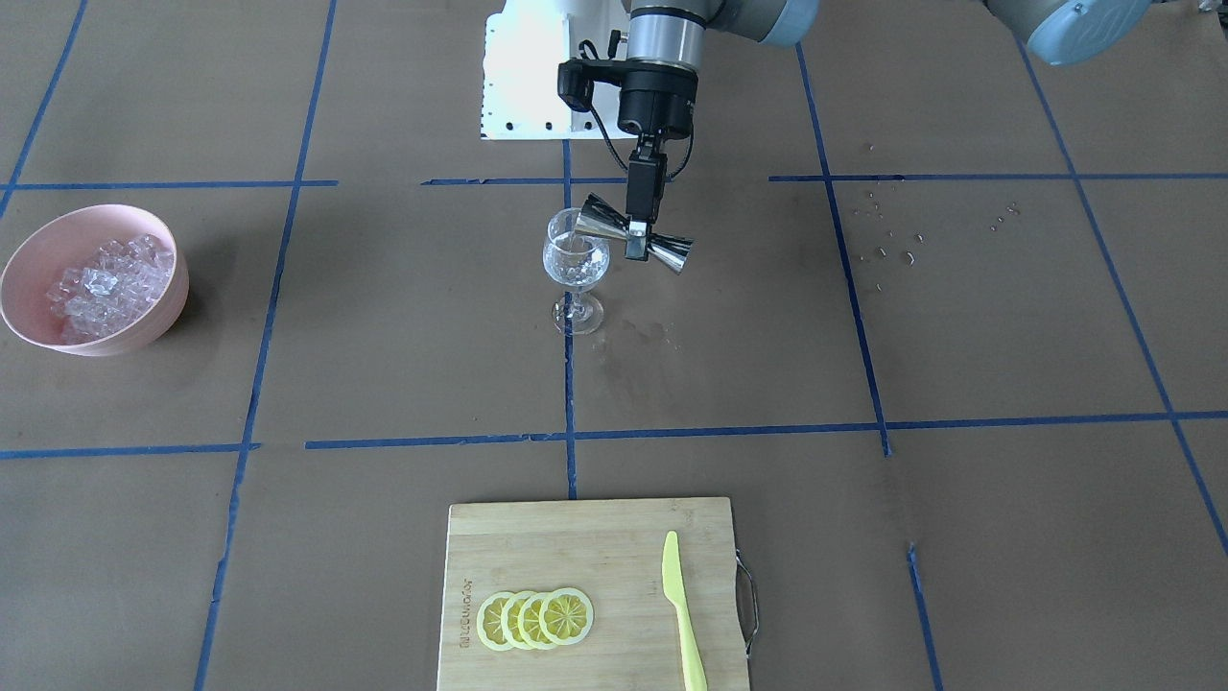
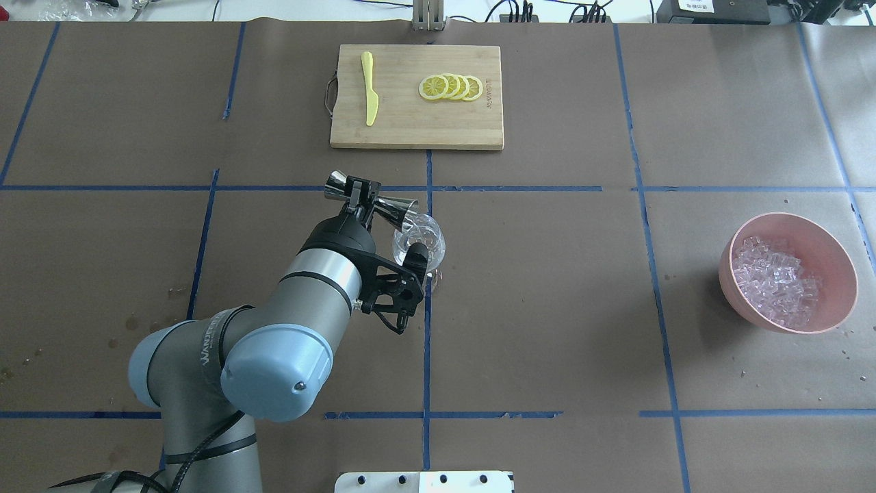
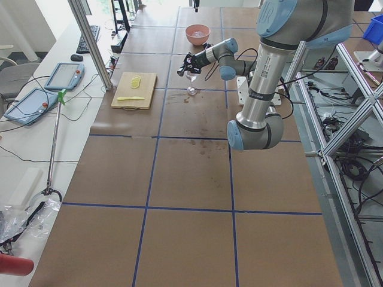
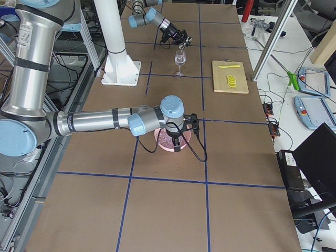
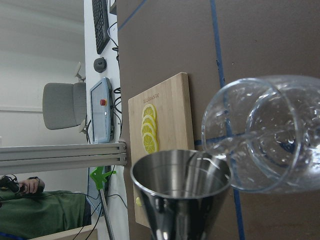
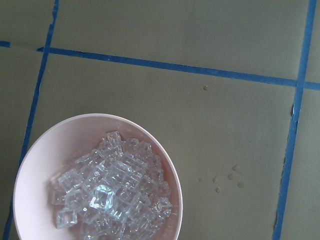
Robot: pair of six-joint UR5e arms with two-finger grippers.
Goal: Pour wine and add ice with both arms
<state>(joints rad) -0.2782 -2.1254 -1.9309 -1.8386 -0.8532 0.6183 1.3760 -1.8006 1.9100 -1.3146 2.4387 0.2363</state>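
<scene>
the left arm [image 2: 301,294] extends to mid-table and the left gripper [image 1: 637,246] is clamped on the narrow waist of a shiny steel double-cone jigger [image 1: 602,220]. the jigger is tipped nearly onto its side, one mouth at the rim of a clear stemmed wine glass [image 1: 576,261] standing upright on the brown paper-covered table [image 1: 959,317]. the clear wine [image 1: 576,271] is hard to tell from the glass; the front view gives only glints low in the glass's bowl. the ice [image 1: 107,280], a heap of small clear cubes, lies in a pale pink round bowl [image 1: 161,309], well apart from the left gripper, toward the robot's right end of the table.

the right arm [image 4: 100,122] and right gripper [image 4: 176,145] show only in the right-side view, large and close over the pink bowl, and the fingers are wide apart. the right wrist view shows the bowl of ice from above, cut off at the bottom edge.

the left wrist view looks straight into the jigger's open mouth with the glass rim just beside it; the overhead and front views show the jigger only from the side. overhead, the wrist hides most of the glass's foot. a bamboo cutting board [image 1: 576,537] with four overlapping yellow lemon slices [image 1: 535,619] and a yellow-green plastic knife [image 1: 683,614] lies on the operators' side.
</scene>
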